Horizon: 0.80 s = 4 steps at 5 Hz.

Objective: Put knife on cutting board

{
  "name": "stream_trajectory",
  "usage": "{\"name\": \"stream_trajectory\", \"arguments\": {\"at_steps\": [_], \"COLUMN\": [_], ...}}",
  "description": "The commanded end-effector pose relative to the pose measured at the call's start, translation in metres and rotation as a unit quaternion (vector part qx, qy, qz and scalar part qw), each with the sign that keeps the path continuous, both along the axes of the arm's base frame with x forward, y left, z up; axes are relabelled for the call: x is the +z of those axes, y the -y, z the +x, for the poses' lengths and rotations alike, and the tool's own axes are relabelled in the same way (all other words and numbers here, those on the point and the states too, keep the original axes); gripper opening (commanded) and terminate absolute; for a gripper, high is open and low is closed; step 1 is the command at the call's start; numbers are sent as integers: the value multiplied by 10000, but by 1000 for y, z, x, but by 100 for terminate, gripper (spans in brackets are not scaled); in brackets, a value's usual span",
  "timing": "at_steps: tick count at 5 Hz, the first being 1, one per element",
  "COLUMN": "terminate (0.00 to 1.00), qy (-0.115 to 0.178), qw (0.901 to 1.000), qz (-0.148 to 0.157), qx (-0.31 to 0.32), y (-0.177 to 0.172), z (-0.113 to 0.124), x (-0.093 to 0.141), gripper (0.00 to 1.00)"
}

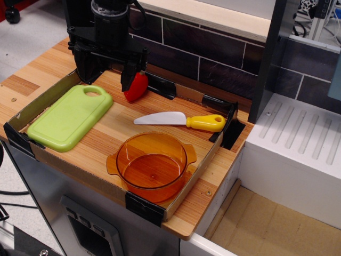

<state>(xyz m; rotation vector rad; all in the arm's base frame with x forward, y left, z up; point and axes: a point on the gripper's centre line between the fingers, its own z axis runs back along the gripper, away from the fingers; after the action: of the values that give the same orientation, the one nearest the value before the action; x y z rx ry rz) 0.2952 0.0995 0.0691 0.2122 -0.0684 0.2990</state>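
Observation:
The knife (pixel 178 120) lies flat on the wooden surface right of centre, with its white blade pointing left and its yellow handle to the right. The lime-green cutting board (pixel 69 118) lies flat at the left, handle hole at its far end, with nothing on it. My black gripper (pixel 109 72) hangs at the back left, above the far end of the board and well left of the knife. Its fingers stand apart with bare wood showing between them, and it holds nothing.
An orange transparent pot (pixel 152 165) stands at the front, just below the knife. A red toy vegetable (pixel 137 88) sits beside my right finger. A low rim with black corner pieces (pixel 232 130) frames the work area. A white ribbed drainer (pixel 298 144) is at the right, and a dark brick wall (pixel 213 53) runs behind.

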Motion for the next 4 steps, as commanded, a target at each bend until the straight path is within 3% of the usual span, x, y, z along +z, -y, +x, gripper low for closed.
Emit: {"name": "stream_trajectory", "arguments": {"at_steps": [1, 2, 3, 4], "terminate": [0, 0, 0, 0], "qy": [0, 535, 804, 1169], "qw": [10000, 9908, 9661, 9277], "qz": [0, 188, 142, 174], "qx": [0, -1232, -2451, -3541], "y": [0, 20, 35, 47], "z": [0, 0, -3, -8], "x": [0, -11, -8, 1], "gripper": [100, 100, 100, 100]}}
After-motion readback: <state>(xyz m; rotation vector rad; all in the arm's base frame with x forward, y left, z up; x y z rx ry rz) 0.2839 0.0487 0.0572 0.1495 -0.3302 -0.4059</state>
